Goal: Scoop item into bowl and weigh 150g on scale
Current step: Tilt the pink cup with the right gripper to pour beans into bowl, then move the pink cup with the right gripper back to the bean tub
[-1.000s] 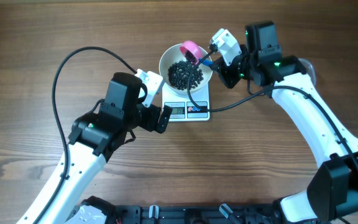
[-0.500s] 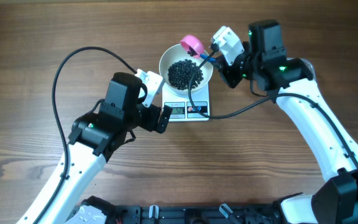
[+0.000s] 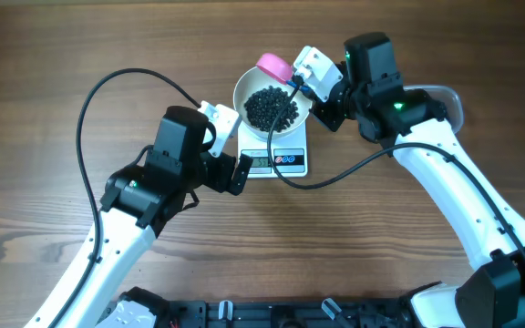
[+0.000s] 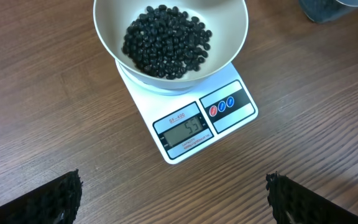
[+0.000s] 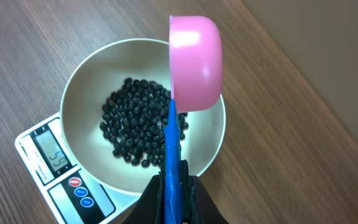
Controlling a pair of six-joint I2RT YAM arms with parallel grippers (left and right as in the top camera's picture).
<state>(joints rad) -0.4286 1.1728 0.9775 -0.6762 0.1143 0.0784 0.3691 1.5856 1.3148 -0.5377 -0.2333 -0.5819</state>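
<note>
Beans (image 3: 272, 107): heaped in white bowl (image 3: 243, 90), which is set on scale (image 3: 281, 162) at 12 o'clock of wooden surface (image 3: 62, 55) | Right end effector (image 5: 174, 190): clenched on blue handle (image 5: 171, 143) of pink scoop (image 3: 273, 66), held over bowl's 12 o'clock rim | Left end effector (image 4: 173, 208): released wide, nothing gripped, positioned at scale's 9 o'clock

Overhead and left wrist views show just the table (image 3: 35, 64): brown wood-grain top, matte, with grain running left-right in overhead and a darker swirl lower left. Light is even and soft, shadows faint. Black rail (image 3: 244, 314) along overhead's bottom edge.
</note>
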